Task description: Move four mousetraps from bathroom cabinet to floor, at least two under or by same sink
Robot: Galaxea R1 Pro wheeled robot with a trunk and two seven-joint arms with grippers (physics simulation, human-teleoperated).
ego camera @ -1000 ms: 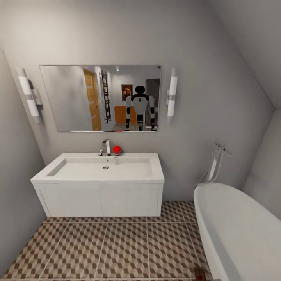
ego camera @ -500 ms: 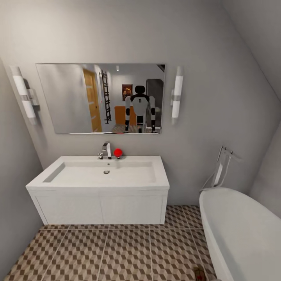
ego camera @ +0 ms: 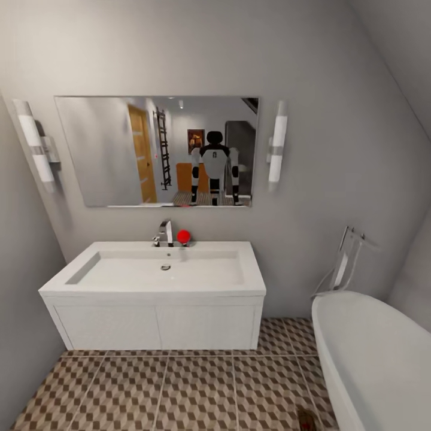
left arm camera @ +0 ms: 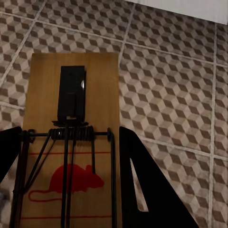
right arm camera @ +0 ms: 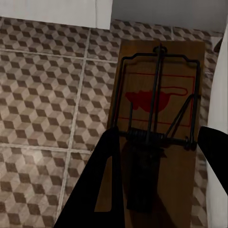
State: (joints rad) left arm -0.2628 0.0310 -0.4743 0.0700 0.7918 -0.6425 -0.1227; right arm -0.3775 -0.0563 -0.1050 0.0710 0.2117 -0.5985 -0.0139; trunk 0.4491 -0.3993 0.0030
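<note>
While each of your wrist cameras looks down at the tiles, you have a mousetrap in each gripper. Your left gripper [left arm camera: 66, 190] has its dark fingers [left arm camera: 147, 190] standing on either side of a tan mousetrap [left arm camera: 71, 118], closed against its edges, with the red mouse print and wire spring facing the camera. Your right gripper [right arm camera: 156, 185] grips a second mousetrap [right arm camera: 159, 95] the same way, one finger [right arm camera: 95, 190] at each long edge. Both traps hang above the bathroom floor [ego camera: 197, 395], not resting on it. Beside the right-hand trap you can see the pale wall of the bathtub [right arm camera: 218, 118] and the corner of the white vanity [right arm camera: 61, 12]. Ahead of you, the sink [ego camera: 161, 269] sits on that vanity under a mirror [ego camera: 108, 149], with the tub to your right.
</note>
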